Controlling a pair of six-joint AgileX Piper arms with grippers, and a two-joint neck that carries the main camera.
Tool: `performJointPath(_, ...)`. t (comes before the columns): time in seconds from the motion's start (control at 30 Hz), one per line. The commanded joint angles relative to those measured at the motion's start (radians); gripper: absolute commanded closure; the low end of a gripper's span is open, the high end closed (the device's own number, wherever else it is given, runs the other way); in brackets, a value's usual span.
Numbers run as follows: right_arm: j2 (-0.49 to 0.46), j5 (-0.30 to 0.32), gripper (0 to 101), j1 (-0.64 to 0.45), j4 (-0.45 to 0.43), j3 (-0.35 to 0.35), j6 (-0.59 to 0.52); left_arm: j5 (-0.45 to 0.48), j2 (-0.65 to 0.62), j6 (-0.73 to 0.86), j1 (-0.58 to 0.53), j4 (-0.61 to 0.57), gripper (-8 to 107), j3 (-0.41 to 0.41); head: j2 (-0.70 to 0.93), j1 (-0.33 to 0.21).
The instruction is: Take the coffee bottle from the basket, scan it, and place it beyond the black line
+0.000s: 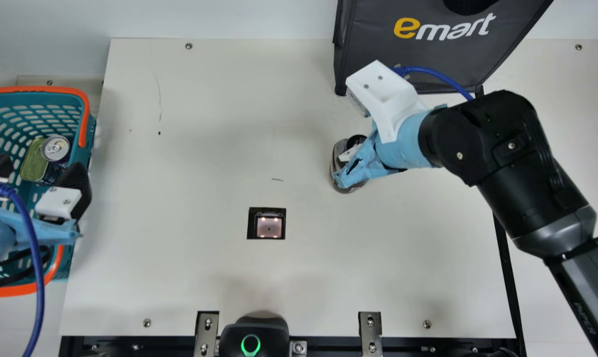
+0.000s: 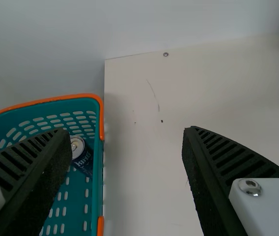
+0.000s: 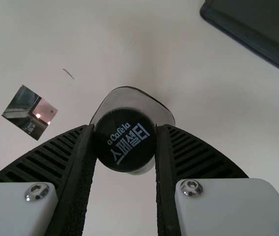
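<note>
Cream tabletop [image 1: 204,277] fills most of the main view, against a pale wall. Two arms work over it: the right arm [image 1: 536,173] reaches in from the right edge, the left from the left edge. A dark shopping bag [image 1: 427,49] stands at upper right; a teal basket [image 1: 88,141] with orange rim and handles occupies the left edge. The black line [image 1: 508,277] descends the lower right of the frame.

The left gripper [image 2: 127,132] is spread wide near the basket, its fingers well parted and nothing between them. The right gripper [image 3: 125,129], right of centre in the main view, is closed on the coffee bottle [image 3: 129,96], one ribbed finger against each side of the black cap [image 3: 125,140]. The bottle appears roughly upright, between the scanner window and the black line; whether its base touches the tabletop cannot be told.

Smaller items: a black scanner unit [image 1: 251,339] with a green ring, bottom centre; a square scanner window [image 1: 269,226], just below centre; a green-topped tin [image 1: 31,161] and a drinks can [image 1: 56,148], both in the basket.

Judged step: transfer, with removal complete. Scanning is unconfirmed. If pending, the next move is leftward over the window; if done, rightward past the line, then release.
</note>
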Motion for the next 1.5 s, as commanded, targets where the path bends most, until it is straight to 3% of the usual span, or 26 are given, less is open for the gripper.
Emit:
performJointPath(0.0,0.001,0.005,101,-0.007,-0.003,-0.014,-0.006,0.000,0.000,0.000,0.000,0.000,9,0.000,0.002,-0.017)
performJointPath(0.3,0.007,0.031,101,-0.039,-0.006,-0.085,-0.027,0.000,0.000,0.000,0.000,0.000,9,0.000,0.002,-0.017)
performJointPath(0.8,0.004,0.057,101,-0.055,-0.005,-0.127,-0.048,0.000,0.000,0.000,0.000,0.000,9,0.000,-0.347,-0.017)
performJointPath(1.17,0.001,0.067,101,-0.060,-0.004,-0.135,-0.045,0.000,0.000,0.000,0.000,0.000,9,0.000,-0.347,-0.017)
performJointPath(1.47,-0.008,0.073,101,-0.132,-0.009,-0.134,-0.044,0.000,0.000,0.000,0.000,0.000,9,0.000,-0.347,-0.017)
